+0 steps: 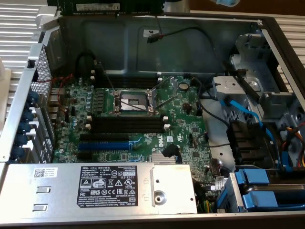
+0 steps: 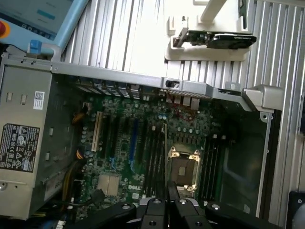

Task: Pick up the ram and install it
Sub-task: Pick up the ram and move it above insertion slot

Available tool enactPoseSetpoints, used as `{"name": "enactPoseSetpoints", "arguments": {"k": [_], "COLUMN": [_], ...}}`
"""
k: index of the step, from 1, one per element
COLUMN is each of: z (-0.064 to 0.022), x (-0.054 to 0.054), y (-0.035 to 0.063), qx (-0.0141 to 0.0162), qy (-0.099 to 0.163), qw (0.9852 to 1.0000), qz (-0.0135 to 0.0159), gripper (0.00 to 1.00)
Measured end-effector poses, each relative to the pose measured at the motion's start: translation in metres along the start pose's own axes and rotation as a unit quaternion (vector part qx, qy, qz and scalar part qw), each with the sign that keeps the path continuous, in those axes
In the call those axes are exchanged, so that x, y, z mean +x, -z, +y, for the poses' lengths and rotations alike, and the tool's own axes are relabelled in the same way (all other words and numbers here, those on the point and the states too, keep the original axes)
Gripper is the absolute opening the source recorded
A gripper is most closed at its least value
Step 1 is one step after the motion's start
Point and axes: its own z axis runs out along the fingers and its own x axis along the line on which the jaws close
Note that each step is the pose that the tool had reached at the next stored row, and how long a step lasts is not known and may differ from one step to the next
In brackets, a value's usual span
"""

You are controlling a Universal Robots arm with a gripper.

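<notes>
The exterior view looks steeply down, close over the case (image 1: 119,43) (image 2: 119,78); the wrist view, higher, shares the motherboard (image 1: 186,119) (image 2: 119,138).

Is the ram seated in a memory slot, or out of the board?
Out. The ram is held by the gripper, clear of the motherboard; the black memory slots lie empty.

Shows ram (image 1: 112,6) well apart from CPU socket (image 1: 134,101), beyond case wall (image 1: 190,43); black slots (image 1: 128,125) just beside socket, blue slot (image 1: 105,143) near, power supply (image 1: 95,188) farther off, opposite ram.
</notes>
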Motion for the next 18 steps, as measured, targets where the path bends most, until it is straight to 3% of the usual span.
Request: {"name": "enactPoseSetpoints", "arguments": {"k": [8,13,18], "z": [-0.0038,-0.0107,-0.0116], "x": [-0.017,-0.021,-0.022], "y": [-0.0006,-0.0004,-0.0003], "qx": [0.0,-0.0001,0.0006], "qy": [0.0,0.0,-0.014], "qw": [1.0,1.0,0.9999], "qz": [-0.0001,0.0,-0.0007], "gripper": [0.12,0.12,0.12]}}
